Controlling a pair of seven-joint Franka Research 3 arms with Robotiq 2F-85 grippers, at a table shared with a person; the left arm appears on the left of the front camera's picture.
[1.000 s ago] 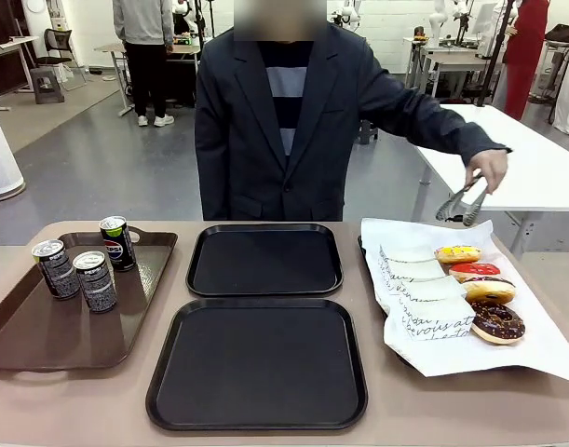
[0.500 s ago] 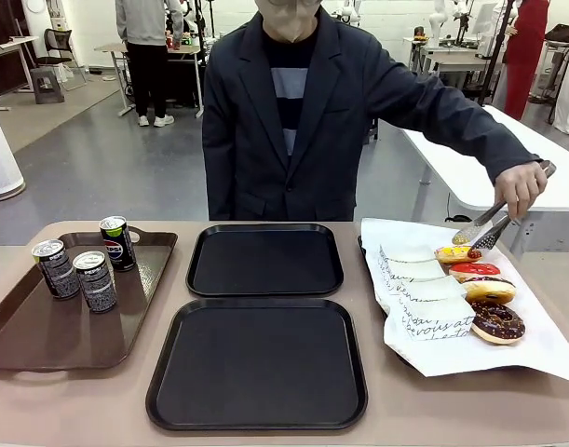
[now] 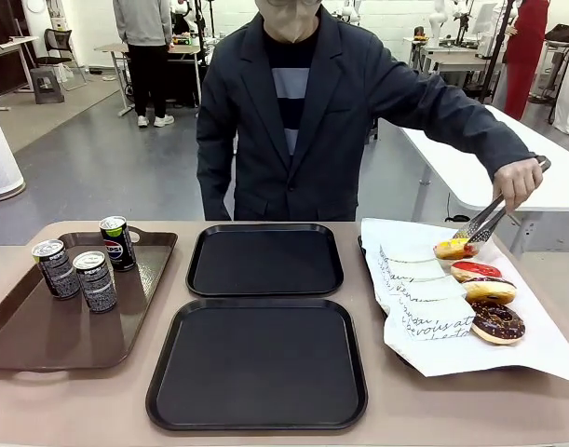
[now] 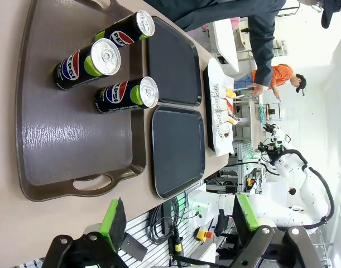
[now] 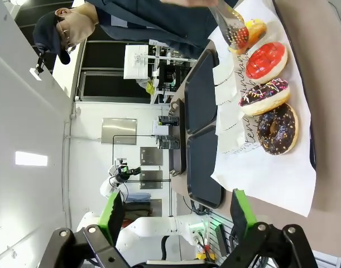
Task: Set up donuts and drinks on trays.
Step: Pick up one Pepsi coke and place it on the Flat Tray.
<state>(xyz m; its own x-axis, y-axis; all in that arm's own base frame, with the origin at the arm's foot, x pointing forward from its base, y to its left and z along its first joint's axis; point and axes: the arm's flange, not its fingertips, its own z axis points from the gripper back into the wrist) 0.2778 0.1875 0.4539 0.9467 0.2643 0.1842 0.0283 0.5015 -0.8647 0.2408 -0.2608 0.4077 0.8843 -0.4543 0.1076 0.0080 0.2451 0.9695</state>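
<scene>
Three cans [image 3: 95, 280] stand on the left, all on one brown tray [image 3: 51, 335]. In the middle there are two more trays, the far black tray [image 3: 265, 261] and the near black tray [image 3: 258, 365]. On the right four donuts [image 3: 496, 322] lie on one sheet of white paper [image 3: 489, 358]. One person [image 3: 293, 121] holds one pair of tongs [image 3: 484, 222].

Glossy grey floor [image 3: 98, 168], white table [image 3: 559, 186] at right, office chair [image 3: 56, 42] far left.
</scene>
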